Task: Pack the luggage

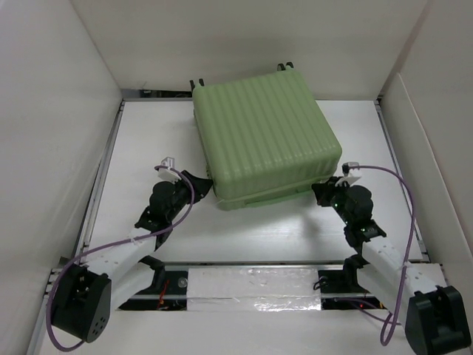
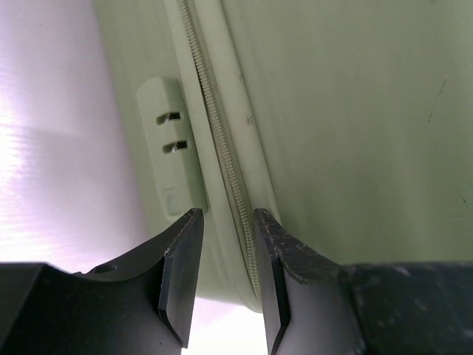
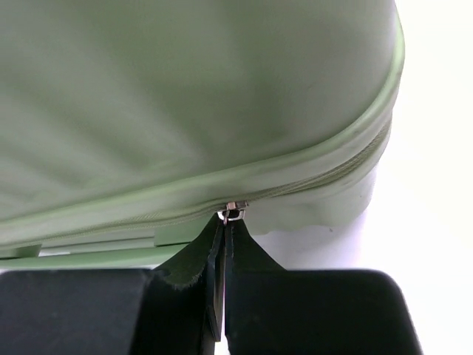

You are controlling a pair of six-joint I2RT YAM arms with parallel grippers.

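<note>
The pale green ribbed luggage [image 1: 264, 137] lies closed and flat at the back middle of the table. My right gripper [image 1: 323, 194] is at its near right corner, shut on the metal zipper pull [image 3: 232, 213] on the zipper line. My left gripper [image 1: 204, 182] is open at the near left corner; its fingers [image 2: 185, 266] straddle the zipper seam [image 2: 222, 155] beside a pale lock block [image 2: 171, 144] without gripping it. The lining and the contents are hidden.
White walls enclose the table on the left, back and right. A taped white strip [image 1: 255, 288] runs along the near edge between the arm bases. Purple cables [image 1: 403, 222] loop from both arms. The luggage's black caster wheels [image 1: 198, 83] point to the back wall.
</note>
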